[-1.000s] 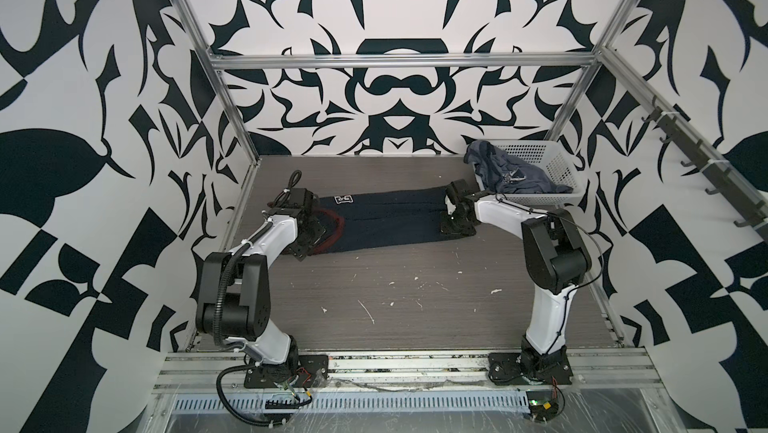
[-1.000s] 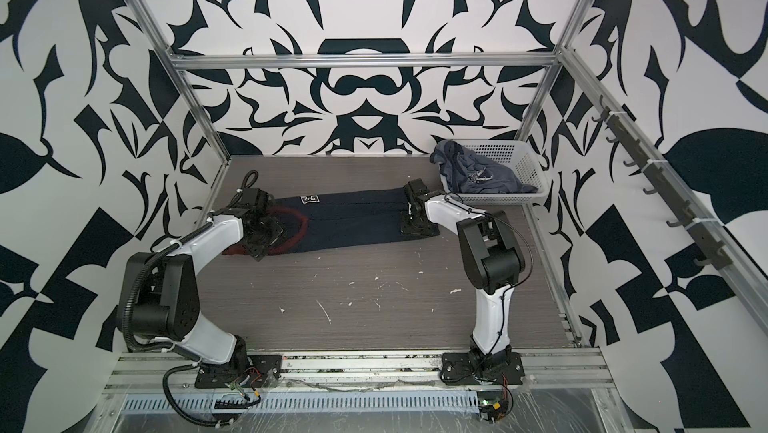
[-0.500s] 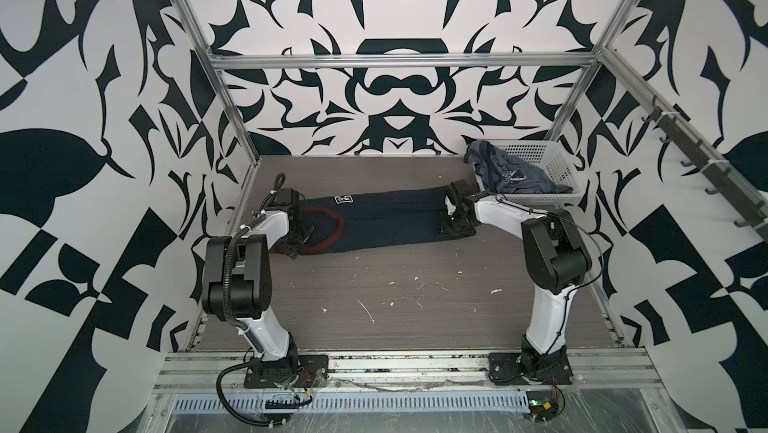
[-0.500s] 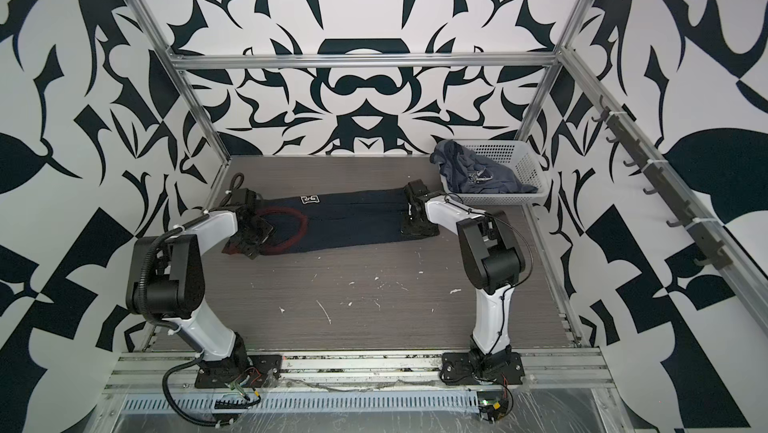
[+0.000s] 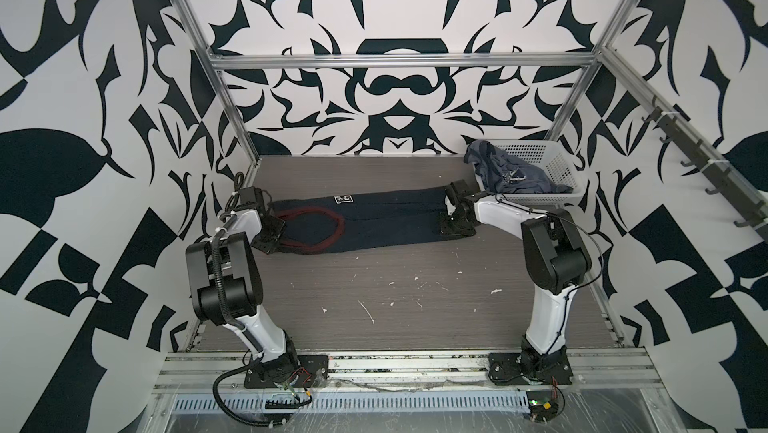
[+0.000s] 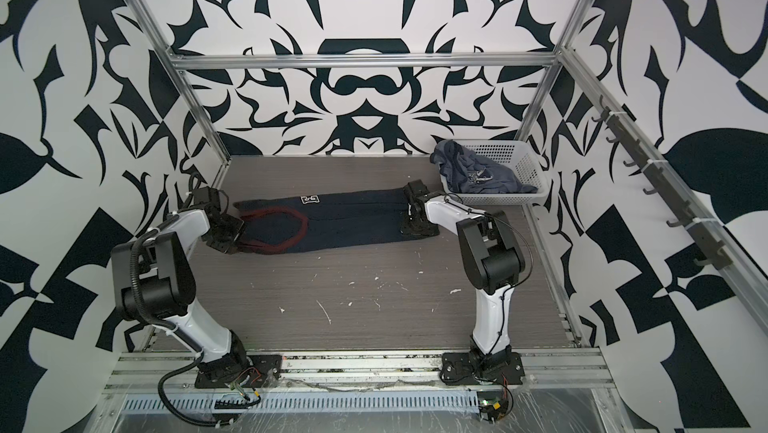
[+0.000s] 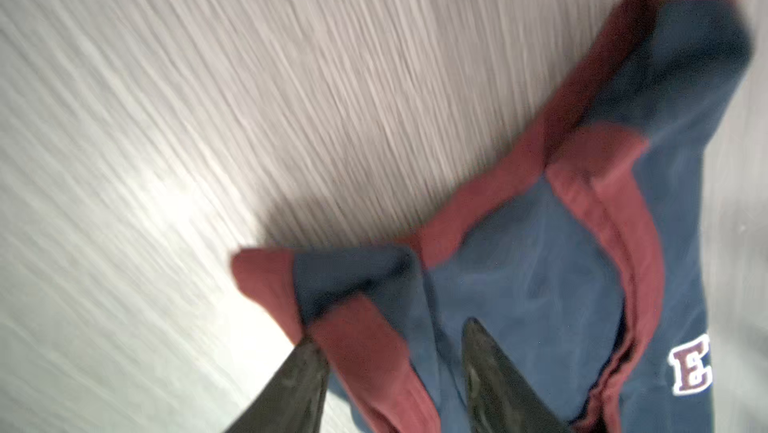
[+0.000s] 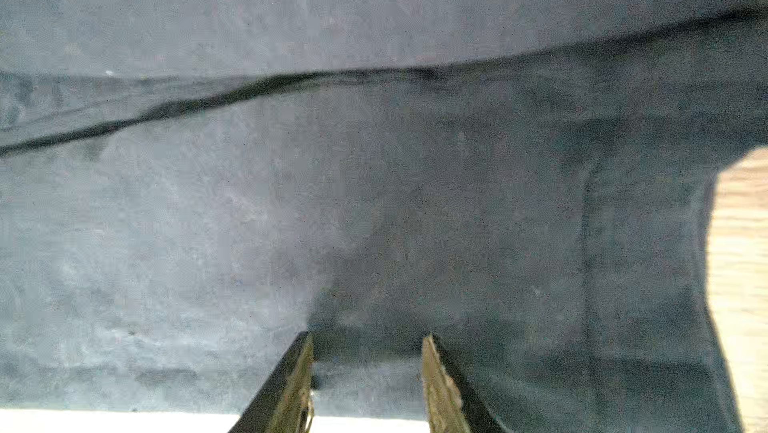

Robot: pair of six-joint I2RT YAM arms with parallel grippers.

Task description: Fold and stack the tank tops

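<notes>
The dark navy tank top (image 5: 374, 219) (image 6: 353, 219) lies folded lengthwise into a long strip across the back of the table, red-trimmed neckline at its left end. My left gripper (image 5: 272, 235) (image 6: 230, 235) is low at that end. In the left wrist view the gripper (image 7: 390, 330) straddles a red-trimmed strap (image 7: 365, 352), jaws apart. My right gripper (image 5: 455, 225) (image 6: 415, 225) sits on the strip's right end; its wrist view shows the gripper (image 8: 368, 336) open over the navy hem (image 8: 374, 202). The slate-blue tank top (image 5: 507, 173) (image 6: 473, 173) lies crumpled in the basket.
A white perforated basket (image 5: 557, 160) (image 6: 528, 160) stands at the back right corner, close behind the right arm. Metal frame posts and patterned walls close in the table on three sides. Small white flecks dot the grey wood tabletop (image 5: 395, 293) in front of the strip.
My left gripper has slid from over the neckline out to the strip's left end, and its jaws have narrowed around the strap. The right gripper has not moved.
</notes>
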